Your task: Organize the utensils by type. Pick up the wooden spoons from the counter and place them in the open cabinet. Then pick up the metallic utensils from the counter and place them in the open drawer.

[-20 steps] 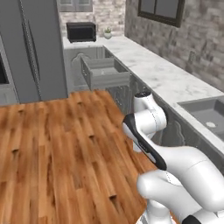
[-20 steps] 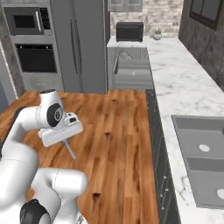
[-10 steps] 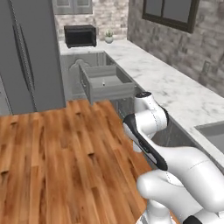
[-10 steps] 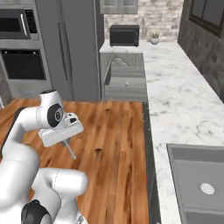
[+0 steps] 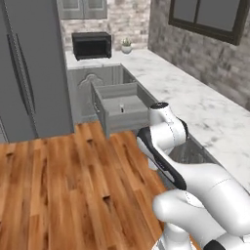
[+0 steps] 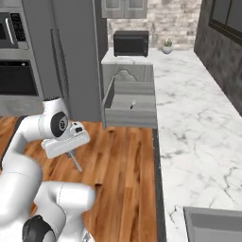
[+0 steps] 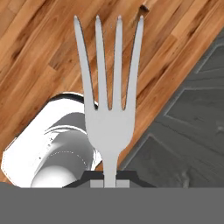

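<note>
My gripper (image 7: 110, 177) is shut on the handle of the silver fork (image 7: 109, 109), whose tines point away from the hand over the wooden floor and a grey cabinet front. In the right base view the gripper (image 6: 70, 152) hangs low over the floor, and the fork (image 6: 75, 162) sticks down and to the right from it. The open drawer (image 5: 120, 118) (image 6: 129, 116) juts out of the base cabinets ahead, with a small thin pale item lying inside. The white marble counter (image 5: 195, 102) (image 6: 189, 108) runs along the right. The wooden spoons are out of view.
A black microwave (image 5: 91, 45) (image 6: 131, 42) and a small potted plant (image 6: 167, 46) stand at the counter's far end. A tall grey fridge (image 5: 29, 68) rises on the left, beside wall ovens (image 6: 19, 52). A sink corner (image 6: 212, 224) shows at lower right.
The base has driven forward along the counter, so the open drawer and microwave are nearer and more central. The gripper still holds the fork in the same pose.
</note>
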Tool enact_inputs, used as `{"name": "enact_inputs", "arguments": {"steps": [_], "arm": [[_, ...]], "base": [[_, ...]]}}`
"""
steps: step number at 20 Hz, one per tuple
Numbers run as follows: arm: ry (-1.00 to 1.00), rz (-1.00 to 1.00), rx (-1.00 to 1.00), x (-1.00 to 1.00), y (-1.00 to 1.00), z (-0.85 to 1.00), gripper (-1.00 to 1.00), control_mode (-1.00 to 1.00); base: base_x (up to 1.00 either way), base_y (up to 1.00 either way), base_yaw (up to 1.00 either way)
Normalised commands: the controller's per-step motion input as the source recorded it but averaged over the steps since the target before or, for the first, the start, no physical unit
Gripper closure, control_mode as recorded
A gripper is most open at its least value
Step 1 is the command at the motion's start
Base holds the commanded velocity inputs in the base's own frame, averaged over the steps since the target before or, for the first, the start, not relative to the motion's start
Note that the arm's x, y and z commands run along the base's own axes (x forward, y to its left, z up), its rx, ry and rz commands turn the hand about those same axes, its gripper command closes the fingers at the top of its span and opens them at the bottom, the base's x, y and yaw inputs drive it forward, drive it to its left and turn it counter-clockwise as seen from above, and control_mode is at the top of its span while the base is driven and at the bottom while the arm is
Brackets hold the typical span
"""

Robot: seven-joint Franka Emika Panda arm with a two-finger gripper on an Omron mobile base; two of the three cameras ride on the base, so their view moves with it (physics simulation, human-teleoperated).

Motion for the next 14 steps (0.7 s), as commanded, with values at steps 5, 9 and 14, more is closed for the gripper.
{"name": "enact_inputs", "arguments": {"steps": [5,9,14], "arm": [[0.0,0.0,0.0,0.0,0.0,0.0,1.0,1.0],[0.0,0.0,0.0,0.0,0.0,0.0,1.0,1.0],[0.0,0.0,0.0,0.0,0.0,0.0,1.0,1.0]], "base": [[1.0,-0.26,0.0],[1.0,-0.25,0.0],[0.99,-0.31,0.0]]}}
